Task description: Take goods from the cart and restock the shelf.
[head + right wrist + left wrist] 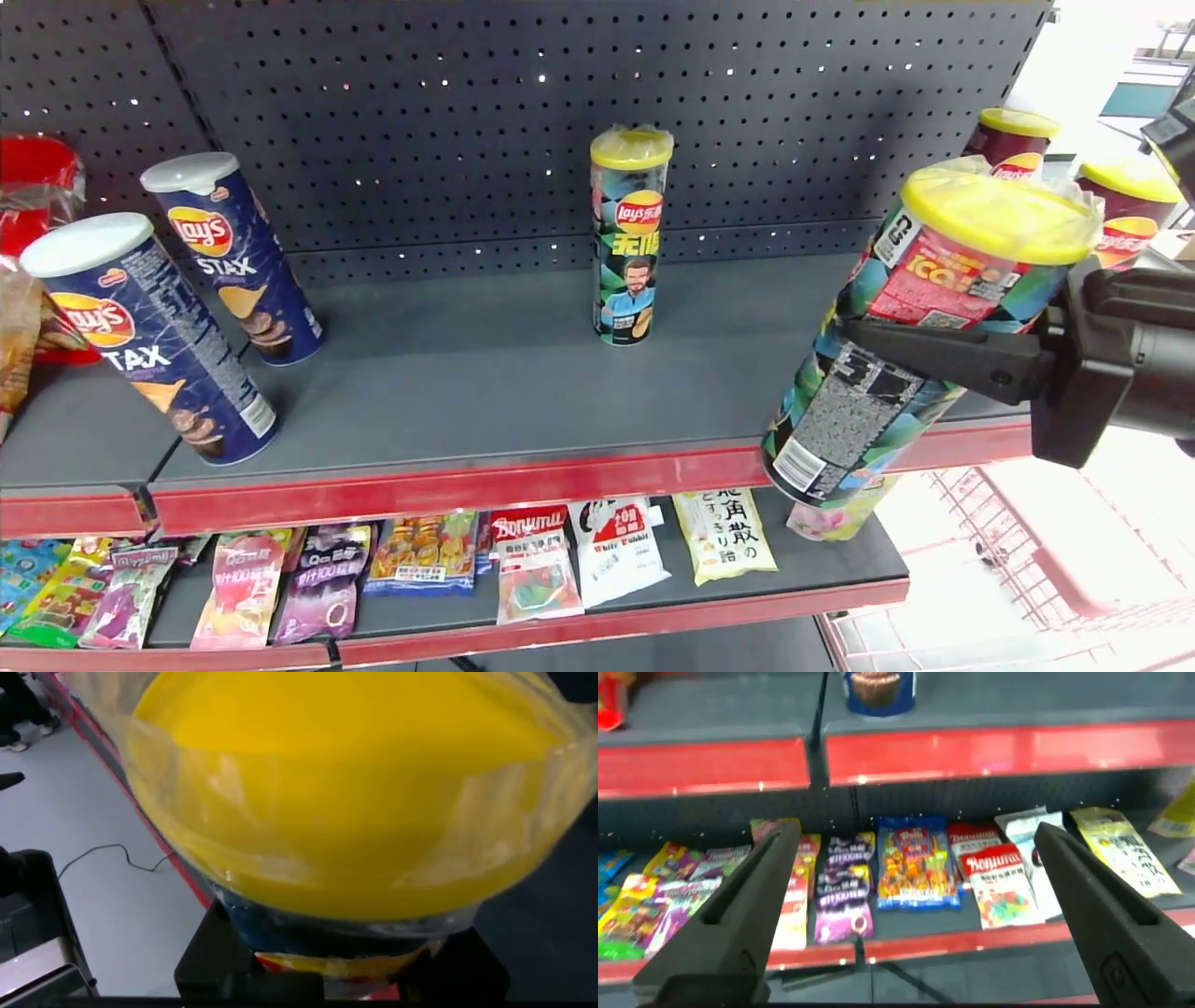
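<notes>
Nearest, the can (840,420) is pinched at mid-body between the jaws of the right gripper (896,355). It is tilted, with the yellow lid (346,775) turned toward the wrist and the base in front of the red lip (467,485) at the right end of the shelf (485,373). It has not yet been set on the deck. The side grasp is judged to leave the base free, so that the can may be stood down without a finger being trapped under it. Below and to the right, the red wire of the cart (990,560) is seen. The left gripper (915,840) is held low, its jaws spread wide on nothing, facing the bags (915,873) on the lower shelf. This position is judged to put it out of the carrying arm's way. Farther in, a matching can (630,243) stands upright near the back panel and marks the likely row. Blue cans (149,336) stand at the left and maroon cans (1013,140) at the far right.
</notes>
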Motion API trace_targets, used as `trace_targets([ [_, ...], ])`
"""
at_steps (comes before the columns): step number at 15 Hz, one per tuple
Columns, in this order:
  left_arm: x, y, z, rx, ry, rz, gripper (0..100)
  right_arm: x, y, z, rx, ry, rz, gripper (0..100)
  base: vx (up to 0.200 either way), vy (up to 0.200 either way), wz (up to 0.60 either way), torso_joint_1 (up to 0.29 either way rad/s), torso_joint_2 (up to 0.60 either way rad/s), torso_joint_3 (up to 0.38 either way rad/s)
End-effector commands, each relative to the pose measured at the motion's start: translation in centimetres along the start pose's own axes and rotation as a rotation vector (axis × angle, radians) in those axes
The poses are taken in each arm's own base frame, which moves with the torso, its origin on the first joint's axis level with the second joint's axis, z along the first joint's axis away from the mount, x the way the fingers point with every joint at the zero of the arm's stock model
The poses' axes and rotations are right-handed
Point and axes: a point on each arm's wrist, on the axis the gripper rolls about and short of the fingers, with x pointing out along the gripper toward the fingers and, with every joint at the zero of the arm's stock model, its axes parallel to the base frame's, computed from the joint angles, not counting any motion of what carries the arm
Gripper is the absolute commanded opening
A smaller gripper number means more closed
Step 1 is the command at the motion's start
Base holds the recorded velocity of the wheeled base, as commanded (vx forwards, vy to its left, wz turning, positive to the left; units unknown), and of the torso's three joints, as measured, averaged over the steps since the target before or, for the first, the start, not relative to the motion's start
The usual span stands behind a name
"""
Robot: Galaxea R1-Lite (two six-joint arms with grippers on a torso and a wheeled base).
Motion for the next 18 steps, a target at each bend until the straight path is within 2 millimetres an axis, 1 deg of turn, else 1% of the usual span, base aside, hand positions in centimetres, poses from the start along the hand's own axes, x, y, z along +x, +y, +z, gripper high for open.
trace_targets([
  [1, 0.0, 0.0, 0.0, 0.0, 0.001, 0.0, 100, 0.0, 0.0, 0.0, 0.0, 0.0, 0.002, 0, 0.2, 0.0, 0.0, 0.012, 0.01, -0.002],
  [3, 0.0, 0.0, 0.0, 0.0, 0.001, 0.0, 100, 0.1, 0.0, -0.1, 0.001, 0.003, 0.002, 0, 0.2, 0.0, 0.0, 0.005, 0.0, 0.0],
  [9, 0.0, 0.0, 0.0, -0.002, 0.001, 0.0, 100, 0.0, 0.0, -0.2, 0.001, 0.007, -0.003, 0, 0.0, 0.0, 0.0, 0.0, 0.0, 0.0],
  [11, 0.0, 0.0, 0.0, 0.0, 0.001, 0.0, 100, 0.0, 0.1, -0.6, -0.026, 0.017, -0.003, 0, 0.0, 0.0, 0.0, 0.0, 0.0, 0.0],
  [13, 0.3, 0.0, 0.1, 0.0, 0.035, -0.007, 100, 0.0, 0.1, -0.5, -0.039, 0.014, -0.005, 0, 0.0, 0.0, 0.0, 0.0, 0.0, 0.0],
  [15, 0.4, -0.1, 0.1, 0.021, 0.052, -0.083, 100, -0.8, 1.1, 0.1, -0.055, -0.015, 0.01, 0, 0.0, 0.0, 0.0, 0.0, 0.0, 0.0],
  [16, 0.4, -0.2, 0.2, 0.062, 0.042, -0.122, 100, -1.1, 1.3, 0.4, -0.058, -0.026, -0.001, 0, 0.0, 0.0, 0.0, 0.0, 0.0, 0.0],
  [17, 0.0, -0.2, 4.0, 0.059, -0.056, -0.17, 100, -1.5, 1.4, 0.6, -0.061, -0.037, -0.025, 0, 0.0, 0.0, 0.0, 0.0, 0.0, 0.0],
  [18, 0.6, -0.3, 8.2, 0.051, -0.053, -0.233, 100, -1.9, 1.5, 0.7, -0.065, -0.045, -0.037, 0, 0.0, 0.0, 0.0, 0.0, 0.0, 0.0],
])
